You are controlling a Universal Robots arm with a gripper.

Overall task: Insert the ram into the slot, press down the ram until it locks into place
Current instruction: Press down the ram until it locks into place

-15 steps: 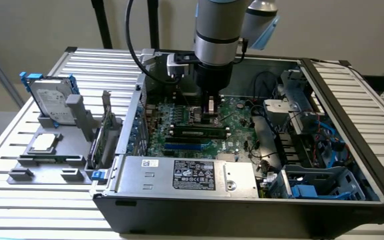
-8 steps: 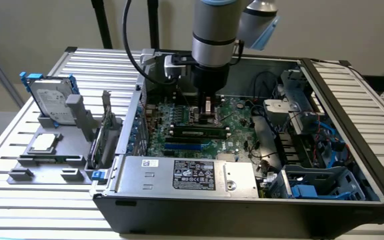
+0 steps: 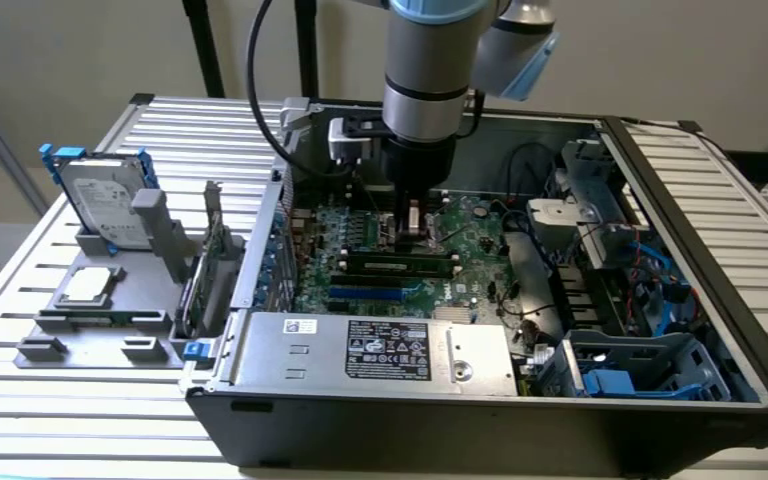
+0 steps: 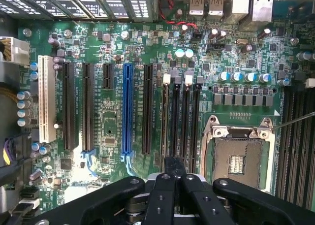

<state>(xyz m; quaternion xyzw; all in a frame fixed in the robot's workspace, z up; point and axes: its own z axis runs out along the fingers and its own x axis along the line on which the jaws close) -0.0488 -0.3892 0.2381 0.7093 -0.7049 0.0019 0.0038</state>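
Observation:
The ram (image 3: 398,267), a thin dark-and-green stick, stands on edge in one of the black slots (image 3: 387,256) on the motherboard, between white end clips. My gripper (image 3: 418,236) hangs straight down just above and behind the ram's middle. In the wrist view the parallel black slots (image 4: 192,126) run away from my gripper (image 4: 173,165). Its fingers (image 4: 165,190) are shut together with nothing showing between them, over the near end of the slots. I cannot tell whether the fingertips touch the ram.
The blue slot (image 3: 377,293) lies in front of the ram and appears as the blue slot (image 4: 127,109) in the wrist view. The bare processor socket (image 4: 236,158) sits beside the slots. The power supply (image 3: 384,350), cables and drive cages (image 3: 624,290) crowd the case.

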